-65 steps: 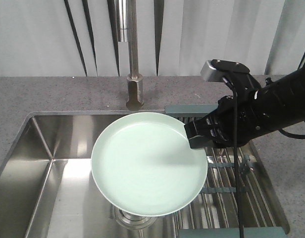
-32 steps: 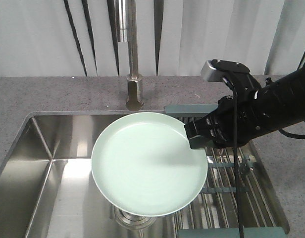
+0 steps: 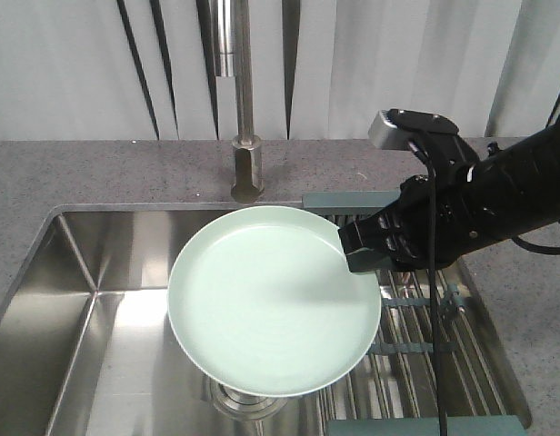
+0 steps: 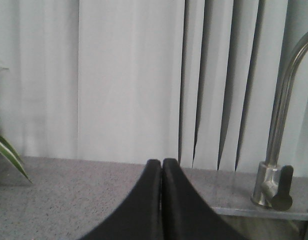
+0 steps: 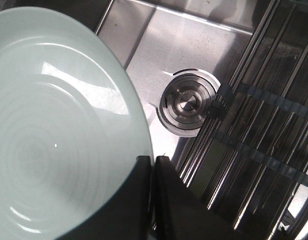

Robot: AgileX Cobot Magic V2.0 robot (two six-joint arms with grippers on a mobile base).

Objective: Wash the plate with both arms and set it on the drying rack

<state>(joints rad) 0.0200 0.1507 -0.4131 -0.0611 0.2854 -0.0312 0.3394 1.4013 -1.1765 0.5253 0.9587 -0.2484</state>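
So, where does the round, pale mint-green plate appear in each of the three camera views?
Front-facing: the round, pale mint-green plate fills the centre.
Left wrist: not in it; the steel faucet shows, at the right.
Right wrist: the plate fills the left half.
Shared landmark: the metal-rod drying rack, right of the plate in the front-facing and right wrist views.

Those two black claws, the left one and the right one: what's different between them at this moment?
The left gripper is closed on nothing, while the right gripper is clamped on the rim of the plate. The left gripper points across the countertop toward the blinds; the right gripper hangs over the sink. Both have black fingers pressed together.
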